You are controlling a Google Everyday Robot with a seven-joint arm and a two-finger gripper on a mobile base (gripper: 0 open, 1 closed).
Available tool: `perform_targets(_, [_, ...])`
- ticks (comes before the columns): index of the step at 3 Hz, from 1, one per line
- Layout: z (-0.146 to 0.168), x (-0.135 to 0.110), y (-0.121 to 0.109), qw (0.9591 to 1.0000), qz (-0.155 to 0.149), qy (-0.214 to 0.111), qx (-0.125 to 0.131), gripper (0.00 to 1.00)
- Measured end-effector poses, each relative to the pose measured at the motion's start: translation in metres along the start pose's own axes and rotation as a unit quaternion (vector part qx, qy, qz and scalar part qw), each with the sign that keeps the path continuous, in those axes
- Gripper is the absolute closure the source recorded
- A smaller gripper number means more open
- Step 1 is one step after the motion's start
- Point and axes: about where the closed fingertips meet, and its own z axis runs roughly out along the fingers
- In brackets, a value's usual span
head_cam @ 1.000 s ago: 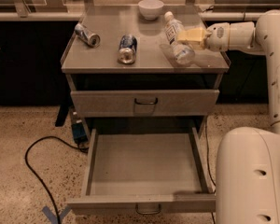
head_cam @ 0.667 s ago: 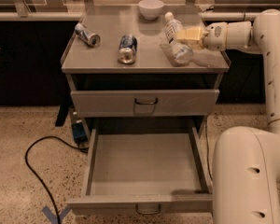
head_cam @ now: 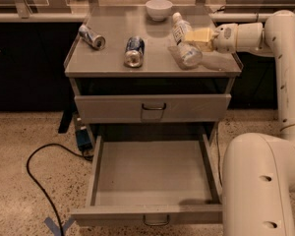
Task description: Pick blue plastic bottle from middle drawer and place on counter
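Note:
The blue plastic bottle is held on its side at the counter, towards the right, with its white cap pointing to the back. My gripper reaches in from the right and holds the bottle at mid-length. The middle drawer is pulled out below and its inside is bare; its loop handle shows at the front centre. The drawer above it is shut.
Two blue-and-silver cans lie on the left and middle of the counter. A white bowl stands at the back. My white arm body stands right of the open drawer. A black cable runs on the floor at the left.
The gripper and the bottle have shifted only slightly up and to the left; the bottle stays held in the gripper.

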Motion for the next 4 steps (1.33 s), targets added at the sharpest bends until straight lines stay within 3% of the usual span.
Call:
perform_targets(2, [-0.006, -0.027, -0.035, 0.9968, 0.016, -0.064, 0.044, 1.0])
perform_targets(4, [-0.009, -0.034, -0.047, 0.9948, 0.023, -0.082, 0.057, 1.0])
